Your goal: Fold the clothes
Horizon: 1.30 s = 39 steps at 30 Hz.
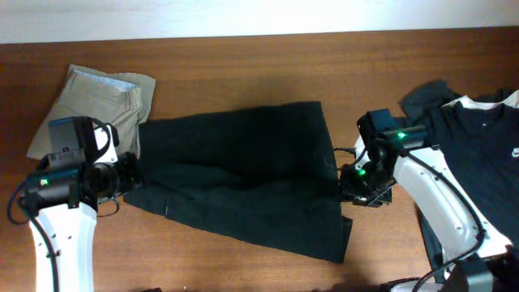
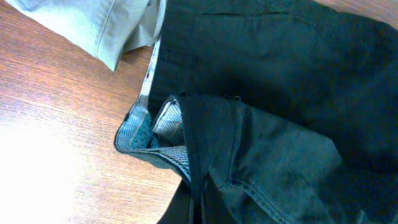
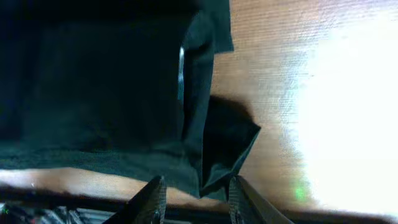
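Progress: early. The shorts (image 1: 243, 174) lie mid-table, spread nearly flat, with no finished fold evident. A shirt (image 1: 478, 138) sits at the right, unfolded (the khaki trousers (image 1: 97, 101), far left, are already folded). Right gripper (image 1: 357, 182): fingers (image 3: 152, 200) partly open either side of the shorts' hem corner, gripping nothing. Left gripper (image 1: 128, 174): at the waistband (image 2: 146, 134); its fingers are pinched shut.
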Each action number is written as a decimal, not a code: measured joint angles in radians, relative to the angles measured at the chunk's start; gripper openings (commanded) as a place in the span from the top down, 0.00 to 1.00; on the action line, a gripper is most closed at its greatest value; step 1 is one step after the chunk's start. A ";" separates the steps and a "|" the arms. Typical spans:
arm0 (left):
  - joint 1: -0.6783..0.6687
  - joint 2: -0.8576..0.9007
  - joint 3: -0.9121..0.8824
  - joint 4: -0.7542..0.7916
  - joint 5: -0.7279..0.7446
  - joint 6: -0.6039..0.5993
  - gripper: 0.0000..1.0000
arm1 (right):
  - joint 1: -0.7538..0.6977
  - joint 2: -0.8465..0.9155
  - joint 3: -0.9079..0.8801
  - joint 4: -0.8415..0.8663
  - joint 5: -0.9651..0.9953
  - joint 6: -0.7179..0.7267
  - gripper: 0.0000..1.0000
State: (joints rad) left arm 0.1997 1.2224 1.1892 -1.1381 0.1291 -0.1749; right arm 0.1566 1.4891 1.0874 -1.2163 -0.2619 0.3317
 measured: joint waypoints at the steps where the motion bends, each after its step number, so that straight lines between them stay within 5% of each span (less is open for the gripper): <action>1: 0.000 0.000 0.000 0.002 0.000 0.000 1.00 | 0.000 0.000 -0.032 0.041 -0.034 -0.021 0.58; 2: 0.000 0.000 0.000 0.002 0.000 0.000 1.00 | 0.000 0.001 -0.061 0.070 -0.056 -0.033 0.58; 4: 0.000 0.000 0.000 0.004 0.000 0.000 1.00 | 0.000 0.003 -0.113 0.168 -0.097 -0.049 0.92; 5: 0.000 0.000 0.000 0.003 0.000 0.000 1.00 | 0.000 0.003 -0.125 0.183 -0.121 -0.055 0.96; 9: 0.000 0.000 0.000 -0.002 0.000 0.011 1.00 | 0.000 -0.080 -0.127 0.153 -0.175 -0.055 0.96; 12: 0.000 -0.001 0.000 -0.017 -0.005 0.019 1.00 | 0.000 -0.378 -0.130 0.135 -0.169 -0.027 0.96; 15: 0.000 -0.041 0.002 -0.080 -0.007 0.019 1.00 | -0.001 -0.595 -0.097 0.149 0.018 0.107 0.96; 18: 0.000 -0.058 0.006 -0.136 -0.011 0.019 1.00 | -0.001 -0.631 -0.035 0.157 0.171 0.192 0.96; 21: -0.002 -0.058 0.006 -0.064 -0.009 0.019 1.00 | 0.000 -0.553 -0.024 0.195 0.192 0.182 0.96; 25: -0.002 -0.010 0.011 0.110 -0.028 0.019 1.00 | 0.000 -0.210 -0.023 0.529 0.170 0.135 0.96; 30: -0.006 0.312 0.015 0.377 0.043 0.022 0.98 | -0.050 0.101 -0.017 0.843 0.162 0.136 0.96; 31: -0.011 0.377 0.016 0.428 0.058 0.022 0.92 | -0.063 0.156 -0.018 0.892 0.145 0.135 0.96; 32: -0.012 0.446 0.016 0.478 0.074 0.022 0.82 | -0.073 0.211 -0.017 0.926 0.130 0.135 0.82; 33: -0.012 0.487 0.016 0.515 0.084 0.026 0.55 | -0.077 0.251 -0.017 0.949 0.122 0.135 0.26; 34: -0.010 0.520 0.016 0.568 0.079 0.024 0.28 | -0.082 0.274 -0.017 0.960 0.127 0.133 0.09; 39: 0.030 0.548 0.069 0.536 0.050 0.029 0.21 | -0.239 0.248 -0.008 0.775 0.070 0.076 0.10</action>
State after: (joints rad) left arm 0.2298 1.7702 1.2579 -0.6022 0.1787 -0.1455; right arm -0.0826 1.7370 1.0790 -0.4416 -0.1921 0.4072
